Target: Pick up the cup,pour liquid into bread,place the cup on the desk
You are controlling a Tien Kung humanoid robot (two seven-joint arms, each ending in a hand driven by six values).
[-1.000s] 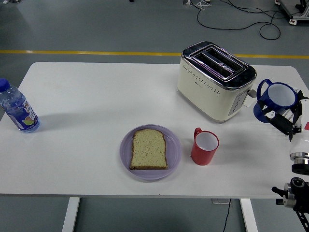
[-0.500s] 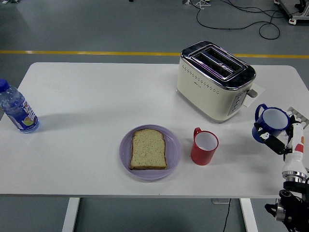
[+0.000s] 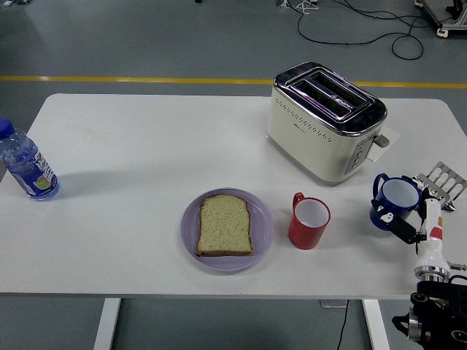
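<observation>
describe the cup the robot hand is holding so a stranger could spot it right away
Start at the cream toaster on the white table, then look toward the table's near right corner. There the right hand grips a blue cup, white inside. The other cup, beside the bread plate, is red and stands free.

We cannot see the left arm at all. The right hand (image 3: 408, 222) covers the near side of the blue cup (image 3: 392, 200), so we cannot tell if the cup's bottom touches the table (image 3: 146, 138). The right arm (image 3: 435, 321) is cut off by the bottom edge. The water bottle (image 3: 23, 163) is partly cut by the left edge, and its label is too small to read. The toaster (image 3: 325, 120) hides most of a white paper (image 3: 384, 136).
</observation>
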